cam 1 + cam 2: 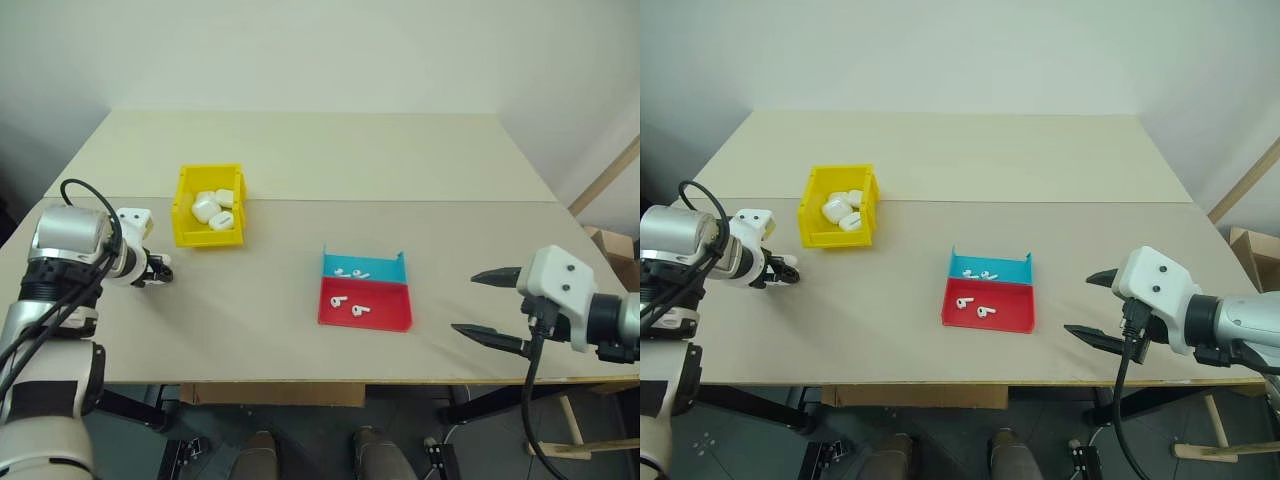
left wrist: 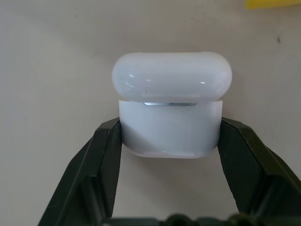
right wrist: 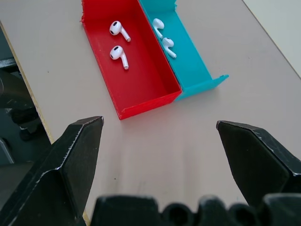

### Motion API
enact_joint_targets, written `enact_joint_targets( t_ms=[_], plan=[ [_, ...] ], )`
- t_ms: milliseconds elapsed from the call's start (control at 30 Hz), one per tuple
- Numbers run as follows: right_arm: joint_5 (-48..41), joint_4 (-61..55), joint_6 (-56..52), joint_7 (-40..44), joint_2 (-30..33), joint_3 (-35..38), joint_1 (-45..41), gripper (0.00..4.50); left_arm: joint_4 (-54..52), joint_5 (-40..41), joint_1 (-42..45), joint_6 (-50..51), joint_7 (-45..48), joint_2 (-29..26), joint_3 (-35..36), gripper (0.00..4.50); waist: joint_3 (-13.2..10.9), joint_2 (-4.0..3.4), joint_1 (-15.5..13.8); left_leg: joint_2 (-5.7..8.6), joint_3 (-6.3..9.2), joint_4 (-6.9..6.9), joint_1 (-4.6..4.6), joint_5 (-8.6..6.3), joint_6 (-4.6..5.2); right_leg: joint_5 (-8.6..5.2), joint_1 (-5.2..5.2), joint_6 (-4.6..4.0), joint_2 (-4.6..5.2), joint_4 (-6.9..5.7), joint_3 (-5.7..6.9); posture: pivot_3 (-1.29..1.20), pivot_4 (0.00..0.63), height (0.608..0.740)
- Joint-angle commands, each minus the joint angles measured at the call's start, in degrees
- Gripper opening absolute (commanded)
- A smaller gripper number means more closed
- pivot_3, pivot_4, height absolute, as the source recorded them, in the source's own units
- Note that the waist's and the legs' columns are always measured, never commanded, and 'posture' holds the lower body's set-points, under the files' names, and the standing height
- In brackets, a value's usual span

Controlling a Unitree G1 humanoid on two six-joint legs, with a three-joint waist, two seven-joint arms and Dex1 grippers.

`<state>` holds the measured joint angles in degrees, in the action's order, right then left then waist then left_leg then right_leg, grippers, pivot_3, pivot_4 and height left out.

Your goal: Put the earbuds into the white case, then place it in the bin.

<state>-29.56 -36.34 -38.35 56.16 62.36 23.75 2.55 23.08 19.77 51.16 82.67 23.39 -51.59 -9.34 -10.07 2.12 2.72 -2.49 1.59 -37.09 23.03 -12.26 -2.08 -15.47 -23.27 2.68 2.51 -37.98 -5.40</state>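
On the worktop, left-centre: the bin (image 1: 209,206), bright yellow and open-topped, stands near the seam between the two worktop panels.
Bin contents: several white pebble-shaped cases (image 1: 214,209) lie piled together inside, some tilted against each other.
Tray position: a shallow tray (image 1: 366,290) sits near the middle of the worktop, well apart from the bin.
Tray layout: two compartments side by side, the blue one (image 1: 383,269) toward the far edge, the red one (image 1: 385,303) toward the near edge.
Tray contents: two earbuds (image 3: 118,43) lie in the red compartment and two more (image 3: 162,36) in the blue compartment, all lying flat on their sides.
Left tool (image 2: 170,141): closed on the white case (image 2: 171,108), one black finger against each short side of the case's lower half, near the bin's near-left corner.
Case orientation: its long axis runs across the gap from finger to finger; the lid faces away from the wrist, slightly raised from the body, with a metal hinge strip visible in the gap.
Right tool (image 1: 492,305): spread wide with nothing between its fingers, to the right of the tray and pointing toward it, above the worktop's near edge.
Worktop (image 1: 300,150): pale beige, matte, made of two panels meeting at a straight seam.
Room: plain light wall behind the far edge; a wooden frame stands at the right.
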Motion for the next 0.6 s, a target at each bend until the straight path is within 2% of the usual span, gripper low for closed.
enact_joint_targets(
  t_ms=[33, 133, 200, 267, 333, 400, 500, 600],
  plan=[
    [0.0, -0.3, 0.5, -0.3, 0.7, 1.7, -1.3, 4.50, -13.6, 2.8, -3.7, 1.2, 7.5, -8.4, -1.2, 2.76, 0.0, 0.04, 0.1, 0.00, 0.01, 0.00, 0.04, 0.00, 0.00, 0.00, -0.02, 0.00, 0.00, 0.00, 0.02, 0.00, 0.150, 0.740],
    [0.3, 0.6, 1.2, -0.4, 0.5, 1.0, -2.5, 4.50, -23.1, 3.1, -9.7, 0.1, 10.5, -15.8, -1.1, 2.76, 0.0, 0.06, 0.0, -0.01, -0.02, 0.01, 0.15, 0.00, 0.00, 0.00, -0.16, 0.00, 0.01, 0.01, 0.00, 0.00, 0.150, 0.740],
    [0.6, 1.6, 1.9, -0.4, 0.3, 0.5, -3.5, 4.50, -27.4, 4.4, -12.8, -1.2, 11.2, -16.9, 5.7, 2.76, 0.0, 0.06, -0.2, -0.02, -0.04, 0.00, 0.11, 0.00, 0.00, -0.01, -0.15, -0.01, 0.02, 0.00, -0.01, 0.00, 0.150, 0.740],
    [0.9, 2.7, 3.3, 0.3, 0.3, 0.0, -4.2, 4.50, -34.5, 6.7, -18.2, -6.4, 13.2, -15.5, 16.6, 2.76, 0.0, 0.09, -0.8, -0.01, -0.03, -0.02, 0.07, 0.00, 0.00, -0.01, -0.08, 0.00, 0.03, 0.00, 0.03, 0.00, 0.150, 0.740],
    [1.4, 3.8, 5.2, 1.2, 0.4, -0.7, -5.1, 4.50, -41.0, 9.2, -23.0, -11.5, 14.7, -11.6, 25.9, 2.76, 0.0, 0.09, -1.0, -0.03, -0.01, -0.10, 0.07, 0.01, 0.00, 0.00, -0.02, -0.01, 0.04, 0.04, 0.07, 0.00, 0.150, 0.740],
    [1.9, 5.0, 6.7, 1.8, 0.7, -1.8, -6.9, 4.50, -47.6, 9.7, -27.8, -21.6, 13.0, -3.2, 32.4, 2.76, 0.0, 0.06, -1.5, -0.01, -0.06, -0.11, 0.06, 0.00, 0.01, 0.00, 0.06, -0.01, 0.09, 0.17, 0.06, 0.00, 0.150, 0.740],
    [3.3, 6.4, 9.9, 2.7, 1.1, -4.9, -10.6, 4.50, -50.7, 10.8, -31.5, -29.8, 13.3, 4.7, 32.9, 2.76, 0.0, 0.07, -1.7, -0.03, -0.08, -0.14, 0.07, -0.01, 0.02, 0.02, 0.06, -0.03, 0.09, 0.15, 0.05, 0.00, 0.150, 0.740],
    [3.7, 6.4, 10.5, 8.6, 6.0, -10.0, -14.9, 4.50, -50.7, 9.5, -35.7, -43.1, 15.2, 13.0, 30.0, 2.76, 0.0, -0.09, -1.6, 0.00, -0.12, -0.13, -0.01, -0.01, 0.02, 0.02, 0.08, -0.04, 0.11, 0.11, -0.02, 0.00, 0.150, 0.740]
  ],
)
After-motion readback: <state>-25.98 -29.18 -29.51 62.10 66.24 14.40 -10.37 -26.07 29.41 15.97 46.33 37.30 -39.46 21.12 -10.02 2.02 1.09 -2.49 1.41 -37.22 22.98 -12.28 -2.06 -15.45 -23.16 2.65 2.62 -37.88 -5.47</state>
